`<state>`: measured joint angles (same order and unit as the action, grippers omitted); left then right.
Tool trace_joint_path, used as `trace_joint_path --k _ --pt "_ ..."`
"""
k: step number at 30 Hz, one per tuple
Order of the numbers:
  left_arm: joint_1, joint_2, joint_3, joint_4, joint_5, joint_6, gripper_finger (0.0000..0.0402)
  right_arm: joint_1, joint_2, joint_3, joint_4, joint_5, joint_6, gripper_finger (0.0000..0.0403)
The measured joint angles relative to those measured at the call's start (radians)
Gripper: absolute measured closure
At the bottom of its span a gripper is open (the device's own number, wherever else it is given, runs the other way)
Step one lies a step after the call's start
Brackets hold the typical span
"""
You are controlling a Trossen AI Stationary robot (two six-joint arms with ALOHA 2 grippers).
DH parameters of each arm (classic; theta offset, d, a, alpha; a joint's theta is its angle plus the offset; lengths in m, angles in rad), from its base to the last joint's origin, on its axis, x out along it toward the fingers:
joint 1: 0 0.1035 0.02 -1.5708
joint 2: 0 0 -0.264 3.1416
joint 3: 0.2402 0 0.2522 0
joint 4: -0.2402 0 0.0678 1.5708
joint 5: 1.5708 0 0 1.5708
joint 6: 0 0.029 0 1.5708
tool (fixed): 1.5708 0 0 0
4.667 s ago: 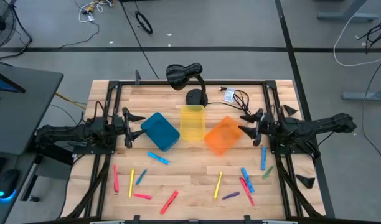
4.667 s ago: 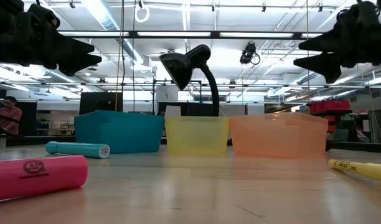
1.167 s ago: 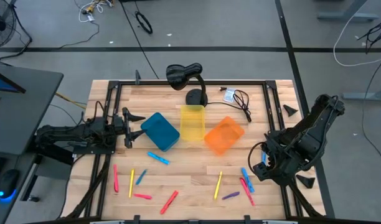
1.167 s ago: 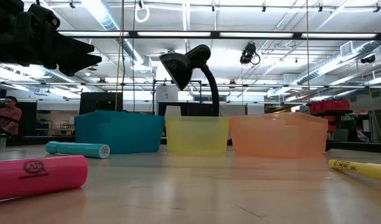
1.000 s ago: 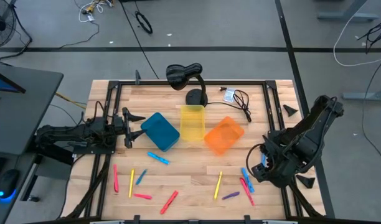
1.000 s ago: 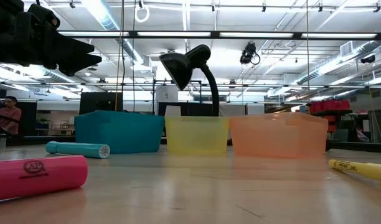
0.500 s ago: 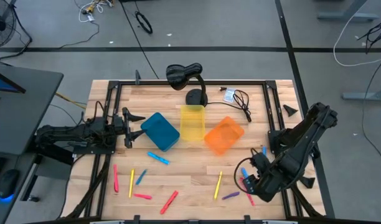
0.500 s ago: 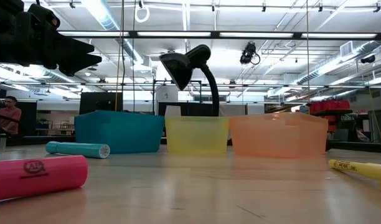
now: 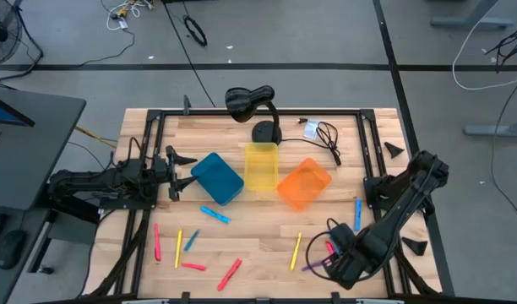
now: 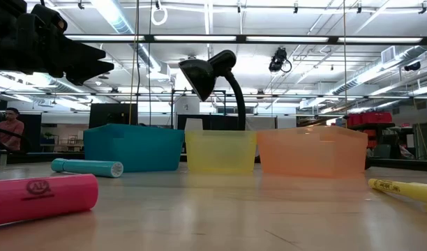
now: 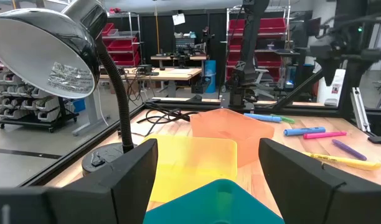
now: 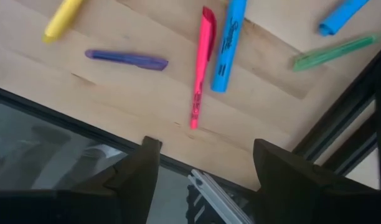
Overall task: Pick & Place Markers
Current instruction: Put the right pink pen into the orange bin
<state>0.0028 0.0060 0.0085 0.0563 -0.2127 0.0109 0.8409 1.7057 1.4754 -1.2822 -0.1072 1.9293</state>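
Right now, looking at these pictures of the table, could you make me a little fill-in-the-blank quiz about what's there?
1. Between the blue bin and the orange bin stands a ____ bin.
2. Behind the bins stands a black desk ____.
3. The right hand hovers over the markers with its fingers ____.
4. The left hand waits next to the ____ bin.

Missing words: yellow; lamp; open; blue

I log a pale planked wood table with a smooth satin finish, translucent glossy plastic bins, smooth plastic markers, a shiny metal-lined lamp shade, and matt black frame rails.
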Motion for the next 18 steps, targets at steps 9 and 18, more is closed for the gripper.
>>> trace_joint_path --k 9,18 --pt "0.000 0.000 0.000 0.000 0.000 0.000 0.0115 0.020 0.088 0.000 0.033 -0.002 0.000 0.0140" --pt "0.000 0.000 0.000 0.000 0.000 0.000 0.0115 0.041 0.177 0.000 0.096 -0.008 0.000 0.0140"
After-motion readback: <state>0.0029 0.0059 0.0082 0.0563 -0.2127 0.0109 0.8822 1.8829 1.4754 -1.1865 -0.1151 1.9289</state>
